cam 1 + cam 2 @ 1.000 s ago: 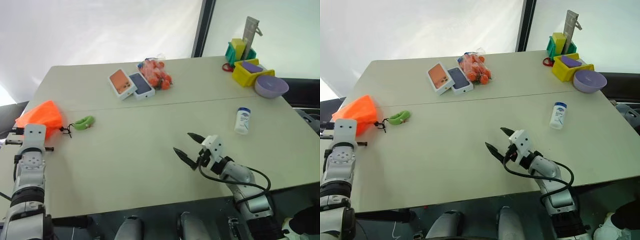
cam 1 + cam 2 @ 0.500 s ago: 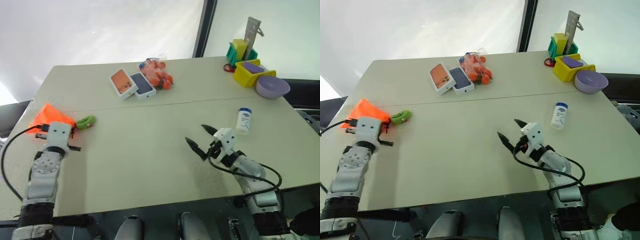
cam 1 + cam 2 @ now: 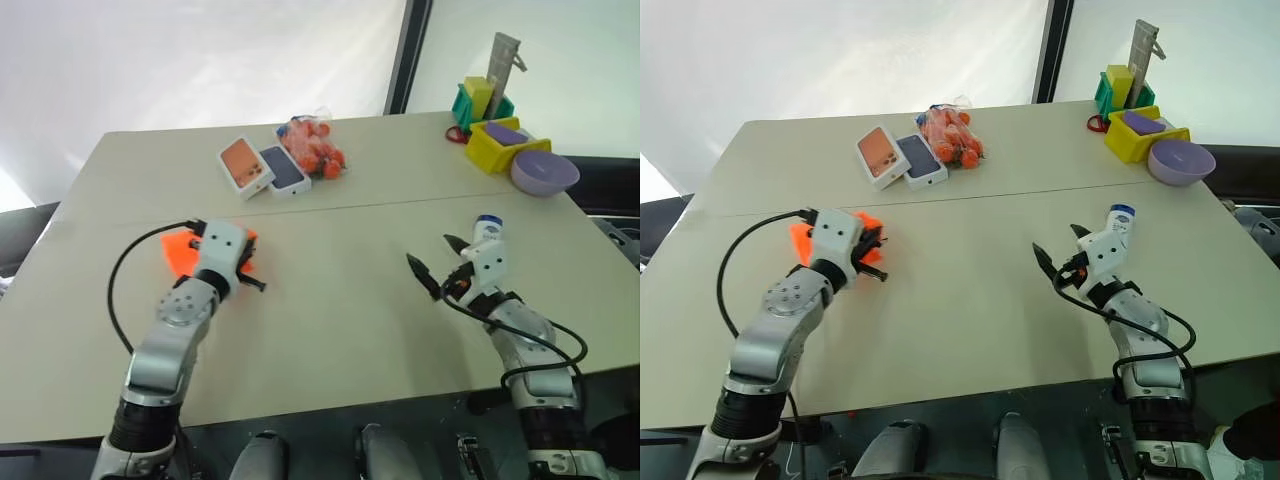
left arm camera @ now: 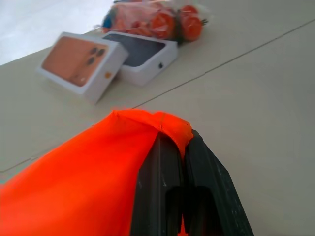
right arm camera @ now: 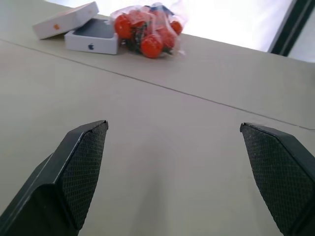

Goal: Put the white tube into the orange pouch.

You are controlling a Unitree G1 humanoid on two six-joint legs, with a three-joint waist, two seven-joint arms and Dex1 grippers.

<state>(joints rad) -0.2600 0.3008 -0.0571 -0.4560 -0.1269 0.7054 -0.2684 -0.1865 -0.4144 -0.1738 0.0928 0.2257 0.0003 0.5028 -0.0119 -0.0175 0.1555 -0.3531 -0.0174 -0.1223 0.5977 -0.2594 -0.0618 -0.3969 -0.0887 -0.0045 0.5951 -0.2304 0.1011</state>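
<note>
On the pale surface, the left end effector is clamped tight on a fold of the orange pouch, which hangs from it at about nine o'clock from the surface's middle. The right end effector stands wide apart and empty at about three o'clock. The white tube stands upright just beyond it. Farther, toward twelve o'clock, lie two phone boxes beside a bag of tomatoes.

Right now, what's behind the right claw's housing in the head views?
The white tube: its dark blue top and a strip of white body show just past the right claw, which is open. Its lower body and part of the label are covered.
</note>
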